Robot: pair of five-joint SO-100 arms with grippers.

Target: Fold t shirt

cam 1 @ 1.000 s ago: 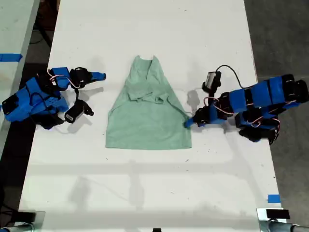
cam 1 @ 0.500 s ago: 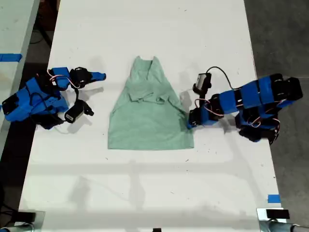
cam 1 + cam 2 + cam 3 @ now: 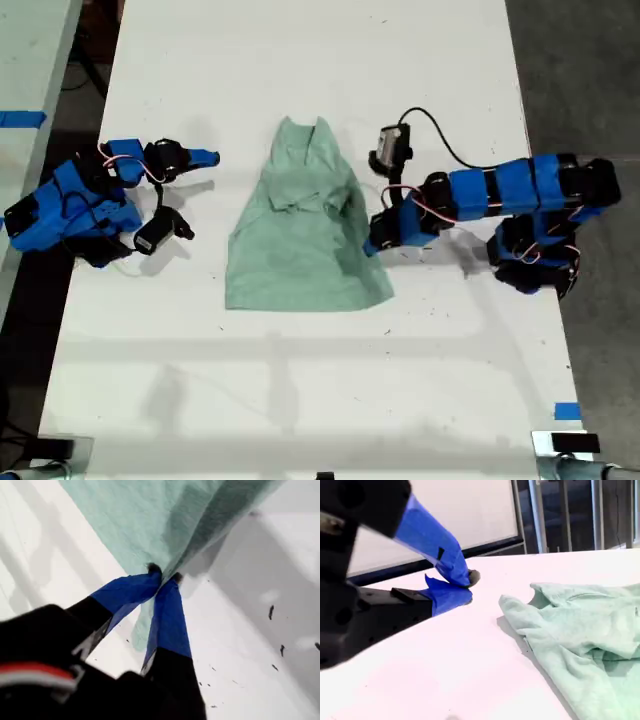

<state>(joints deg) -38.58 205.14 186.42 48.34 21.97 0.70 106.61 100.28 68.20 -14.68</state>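
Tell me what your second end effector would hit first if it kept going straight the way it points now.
Probably the t shirt: my second end effector points across bare table toward the shirt's neck end. It may pass just beyond the neck; the depth is unclear.

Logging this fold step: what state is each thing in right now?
t shirt: flat on the table, one hem side lifted and pulled inward.
my first gripper: shut on the t shirt's edge.
my second gripper: shut, empty, beside the t shirt.
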